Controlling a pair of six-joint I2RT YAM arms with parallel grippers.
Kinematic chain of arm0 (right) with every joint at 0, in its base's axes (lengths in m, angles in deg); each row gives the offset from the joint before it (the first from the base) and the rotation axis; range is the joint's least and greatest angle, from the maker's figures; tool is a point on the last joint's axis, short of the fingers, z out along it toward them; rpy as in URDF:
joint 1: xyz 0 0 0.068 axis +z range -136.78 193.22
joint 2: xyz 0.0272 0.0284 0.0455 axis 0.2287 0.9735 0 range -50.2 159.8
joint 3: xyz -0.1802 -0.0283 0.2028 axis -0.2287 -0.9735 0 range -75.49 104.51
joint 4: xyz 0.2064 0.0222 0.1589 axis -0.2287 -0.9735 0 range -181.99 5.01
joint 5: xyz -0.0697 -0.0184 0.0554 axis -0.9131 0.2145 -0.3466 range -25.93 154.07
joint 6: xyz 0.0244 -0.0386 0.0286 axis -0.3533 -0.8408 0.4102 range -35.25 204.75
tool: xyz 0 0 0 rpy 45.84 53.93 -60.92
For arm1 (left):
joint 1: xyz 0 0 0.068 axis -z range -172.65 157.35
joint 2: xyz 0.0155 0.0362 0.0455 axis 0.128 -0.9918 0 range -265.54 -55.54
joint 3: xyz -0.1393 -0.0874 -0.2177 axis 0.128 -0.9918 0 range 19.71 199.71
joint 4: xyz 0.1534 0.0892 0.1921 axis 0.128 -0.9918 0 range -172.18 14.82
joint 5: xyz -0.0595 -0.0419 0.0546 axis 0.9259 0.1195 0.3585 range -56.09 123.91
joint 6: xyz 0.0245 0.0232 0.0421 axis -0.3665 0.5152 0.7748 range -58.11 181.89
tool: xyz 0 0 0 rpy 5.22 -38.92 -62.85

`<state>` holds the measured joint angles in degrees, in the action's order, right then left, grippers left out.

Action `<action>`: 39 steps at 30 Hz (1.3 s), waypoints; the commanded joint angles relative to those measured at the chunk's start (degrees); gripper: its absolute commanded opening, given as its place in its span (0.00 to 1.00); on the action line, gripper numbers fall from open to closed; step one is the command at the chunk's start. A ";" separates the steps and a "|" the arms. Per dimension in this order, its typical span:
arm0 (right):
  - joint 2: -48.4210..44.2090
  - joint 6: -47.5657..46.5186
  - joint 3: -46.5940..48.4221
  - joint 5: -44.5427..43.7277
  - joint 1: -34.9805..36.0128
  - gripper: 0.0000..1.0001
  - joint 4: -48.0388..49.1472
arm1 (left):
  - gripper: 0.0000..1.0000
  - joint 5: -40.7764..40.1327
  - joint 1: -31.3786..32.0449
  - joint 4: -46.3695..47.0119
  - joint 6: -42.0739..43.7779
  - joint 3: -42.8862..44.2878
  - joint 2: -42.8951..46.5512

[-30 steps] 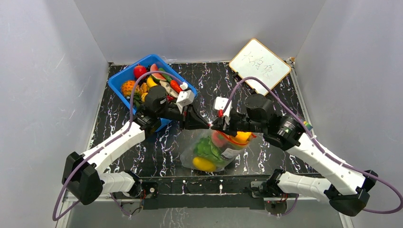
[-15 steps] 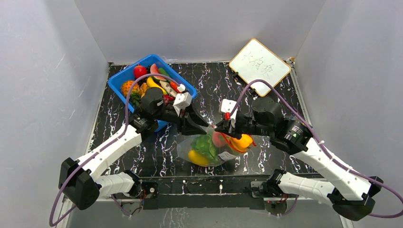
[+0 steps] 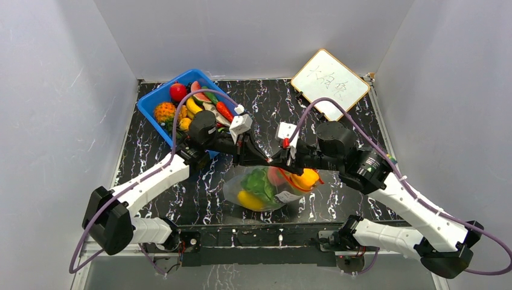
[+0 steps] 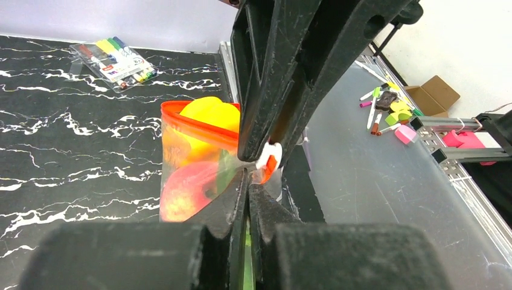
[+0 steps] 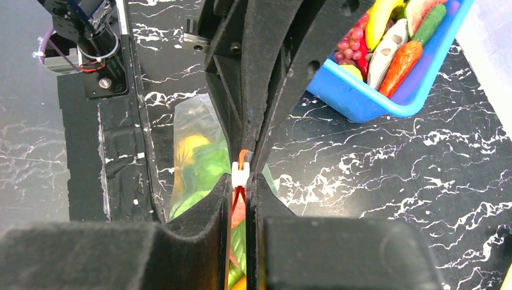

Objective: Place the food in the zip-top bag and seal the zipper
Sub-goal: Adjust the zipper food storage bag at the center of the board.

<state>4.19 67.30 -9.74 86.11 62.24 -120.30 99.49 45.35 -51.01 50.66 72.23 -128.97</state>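
Note:
The zip-top bag point(image 3: 265, 192) hangs just over the table's near middle, holding food: green lettuce point(image 3: 259, 181), a yellow piece point(image 3: 249, 200), a yellow pepper point(image 3: 305, 177). Its red-orange zipper point(image 4: 199, 125) curves open on the far part in the left wrist view. My left gripper point(image 3: 259, 159) is shut on the bag's top edge beside the white slider point(image 4: 266, 158). My right gripper point(image 3: 276, 162) faces it tip to tip, shut on the zipper strip just behind the slider point(image 5: 240, 174). More food point(image 3: 192, 106) lies in the blue bin.
The blue bin point(image 3: 150, 104) stands at the back left, close behind my left arm. A whiteboard point(image 3: 329, 83) lies at the back right. A pack of markers point(image 4: 115, 57) rests at the table's right edge. The table's metal front rail point(image 3: 265, 232) runs along its near edge.
My left gripper opened briefly, shifted slightly right and back, and shut again on the bag's edge. The bag has swung a little to the left. The right gripper kept its grip.

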 commanded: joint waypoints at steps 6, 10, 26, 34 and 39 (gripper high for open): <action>-4.45 6.76 -2.25 -3.72 0.12 0.00 0.65 | 0.00 0.16 0.21 12.59 -2.90 -6.67 9.21; -7.39 8.51 -5.35 -4.83 0.05 0.00 1.12 | 0.00 0.72 0.15 19.08 -7.28 -9.54 9.56; -8.78 10.53 -11.53 -4.55 0.00 0.04 6.94 | 0.00 0.41 0.15 30.07 -14.44 -11.10 7.90; -8.90 12.74 -10.65 -2.43 0.07 0.29 12.38 | 0.00 0.53 0.15 28.35 -13.61 -11.61 8.15; -7.57 10.54 -10.64 2.04 0.12 0.38 15.64 | 0.00 1.11 0.15 28.57 -13.61 -11.10 7.70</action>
<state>-3.85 78.97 -21.63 85.17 62.50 -111.03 99.27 45.70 -27.17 36.30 60.07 -122.61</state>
